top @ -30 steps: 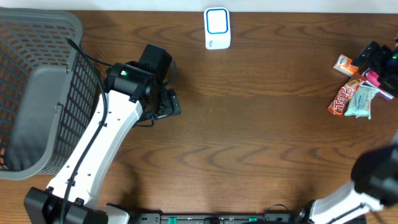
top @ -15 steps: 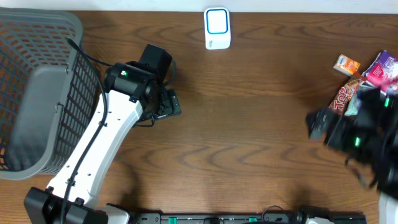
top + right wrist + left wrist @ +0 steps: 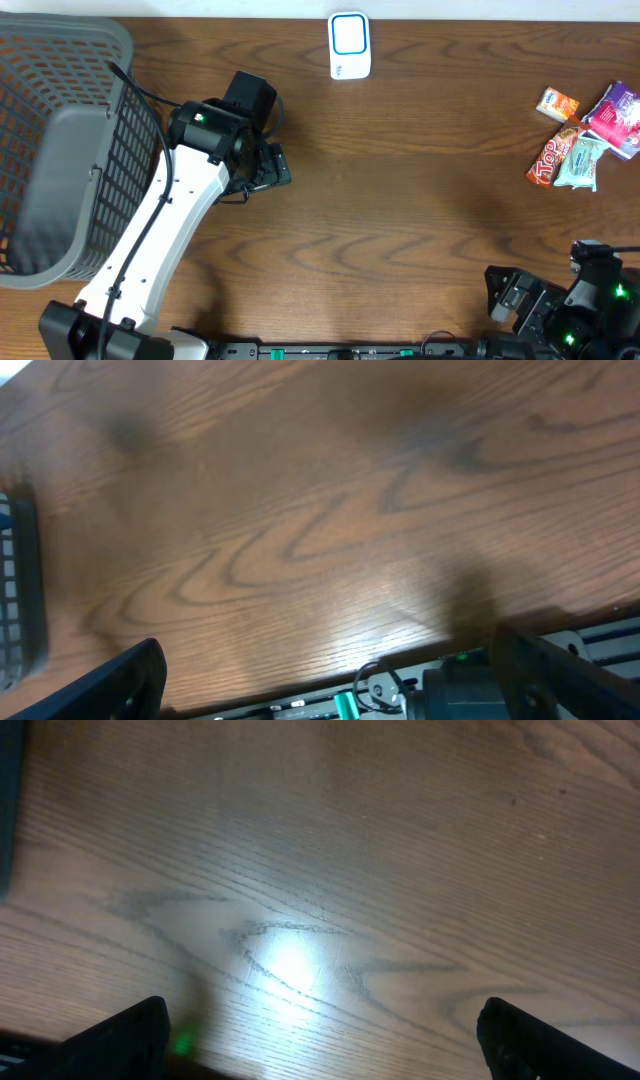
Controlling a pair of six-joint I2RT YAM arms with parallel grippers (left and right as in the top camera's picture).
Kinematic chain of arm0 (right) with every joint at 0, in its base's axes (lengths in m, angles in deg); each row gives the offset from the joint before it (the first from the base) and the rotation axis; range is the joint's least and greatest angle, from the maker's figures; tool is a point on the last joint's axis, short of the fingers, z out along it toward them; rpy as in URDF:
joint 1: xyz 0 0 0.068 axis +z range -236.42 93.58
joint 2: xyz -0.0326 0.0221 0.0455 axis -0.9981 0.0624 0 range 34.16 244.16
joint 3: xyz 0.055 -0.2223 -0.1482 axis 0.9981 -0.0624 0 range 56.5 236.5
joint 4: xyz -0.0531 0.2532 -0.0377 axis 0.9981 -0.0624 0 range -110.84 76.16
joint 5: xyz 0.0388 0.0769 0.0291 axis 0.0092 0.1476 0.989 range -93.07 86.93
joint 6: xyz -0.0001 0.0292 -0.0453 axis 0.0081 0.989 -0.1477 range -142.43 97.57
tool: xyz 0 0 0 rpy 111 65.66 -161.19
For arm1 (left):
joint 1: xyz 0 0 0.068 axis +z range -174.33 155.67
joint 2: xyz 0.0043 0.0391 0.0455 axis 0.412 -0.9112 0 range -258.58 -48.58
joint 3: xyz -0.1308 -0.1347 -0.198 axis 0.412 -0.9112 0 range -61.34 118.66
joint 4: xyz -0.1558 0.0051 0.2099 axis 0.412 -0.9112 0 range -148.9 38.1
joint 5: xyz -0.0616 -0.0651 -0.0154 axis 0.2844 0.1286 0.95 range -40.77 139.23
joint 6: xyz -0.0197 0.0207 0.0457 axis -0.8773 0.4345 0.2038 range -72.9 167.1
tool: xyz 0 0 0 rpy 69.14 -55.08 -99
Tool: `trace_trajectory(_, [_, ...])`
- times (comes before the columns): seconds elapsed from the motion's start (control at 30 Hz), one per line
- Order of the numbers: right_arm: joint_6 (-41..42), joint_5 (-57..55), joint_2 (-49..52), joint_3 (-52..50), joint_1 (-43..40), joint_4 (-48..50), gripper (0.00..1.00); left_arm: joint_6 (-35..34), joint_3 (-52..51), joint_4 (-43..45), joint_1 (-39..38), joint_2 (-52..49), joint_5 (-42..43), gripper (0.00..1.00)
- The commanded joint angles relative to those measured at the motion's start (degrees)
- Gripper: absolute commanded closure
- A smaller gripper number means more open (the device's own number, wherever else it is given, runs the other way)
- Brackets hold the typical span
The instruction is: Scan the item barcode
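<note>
Four snack packets cluster at the far right edge of the surface (image 3: 400, 200): an orange packet (image 3: 557, 103), a purple packet (image 3: 618, 118), a red bar (image 3: 552, 156) and a pale green packet (image 3: 581, 164), the bar and the green one touching. One white scanner (image 3: 349, 45) sits at the far edge, mid-width, well apart from them. One grey basket (image 3: 60, 40) fills the left end. Between the basket, scanner and packets the wood lies bare in a wide stretch.

Only the overhead view shows the packets, scanner and both arms together. The left pincer (image 3: 272, 166) hangs over the wood just right of the basket, jaws spread wide, holding nothing. Its wrist view gives only grain, a glare patch and two fingertips (image 3: 125, 1032) in the bottom corners. The right pincer (image 3: 505, 295) is at the near edge, lower right, well apart from the packets, jaws likewise wide and empty. Its wrist view shows bare wood running to the near lip.
</note>
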Motion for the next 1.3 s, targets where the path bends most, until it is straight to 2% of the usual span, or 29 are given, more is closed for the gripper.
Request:
trace_trajectory(0.0, [-1.33, -0.98, -0.61, -0.39, 0.50, 0.20, 0.01, 0.96, 0.04, -0.22, 0.04, -0.28, -0.35, 0.02])
trace_trajectory(0.13, [-1.33, -0.76, -0.61, -1.14, 0.50, 2.73, 0.01, 0.94, 0.04, -0.22, 0.04, -0.28, -0.35, 0.02])
trace_trajectory(0.33, [-6.58, 8.72, -4.87, -10.58, 1.81, 18.10, 0.01, 0.96, 0.04, -0.22, 0.04, -0.28, -0.35, 0.02])
trace_trajectory(0.37, [-6.49, 9.35, -7.28, -14.78, 3.63, 22.51, 0.01, 0.96, 0.04, -0.22, 0.04, -0.28, -0.35, 0.02])
trace_trajectory(0.57, [-6.49, 7.45, -15.06, -23.34, 9.57, 25.99, 0.01, 0.96, 0.04, -0.22, 0.04, -0.28, -0.35, 0.02])
trace_trajectory(0.8, [-9.31, 5.90, -25.00, -34.34, 10.67, 42.36, 0.01, 0.96, 0.04, -0.22, 0.04, -0.28, -0.35, 0.02])
trace_trajectory(1.03, [-4.81, 5.92, -31.39, -46.53, 10.91, 51.10, 0.01, 0.96, 0.04, -0.22, 0.04, -0.28, -0.35, 0.02])
trace_trajectory(1.27, [-3.74, 5.95, -36.81, -57.11, 11.93, 69.68, 0.01, 0.96, 0.04, -0.22, 0.04, -0.28, -0.35, 0.02])
